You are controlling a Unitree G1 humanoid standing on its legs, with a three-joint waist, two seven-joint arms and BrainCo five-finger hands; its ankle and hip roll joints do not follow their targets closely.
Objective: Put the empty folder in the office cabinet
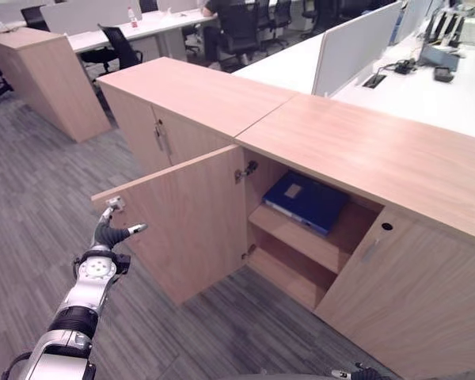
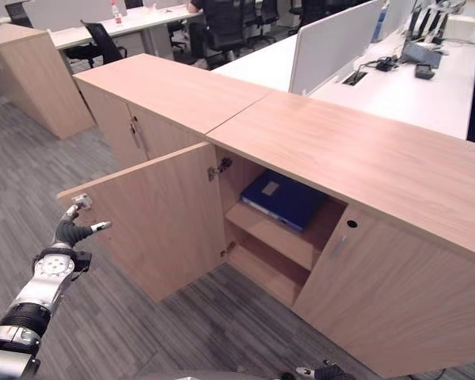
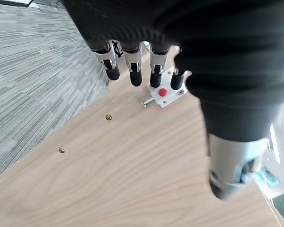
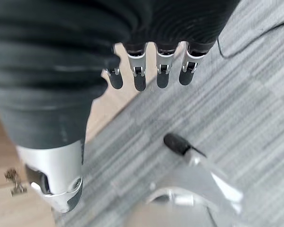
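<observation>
A blue folder lies flat on the upper shelf inside the open wooden office cabinet. The cabinet's left door stands swung out towards me. My left hand is at the top free corner of that door. Its fingers are straight and point at the door's inner face beside a white catch with a red button. My right hand hangs low over the carpet, fingers straight and holding nothing. It just shows at the lower edge of the left eye view.
The cabinet's right door is shut. A second cabinet with shut doors adjoins on the left, and another stands further left. White desks with a divider, office chairs and a seated person are behind. Grey carpet lies in front.
</observation>
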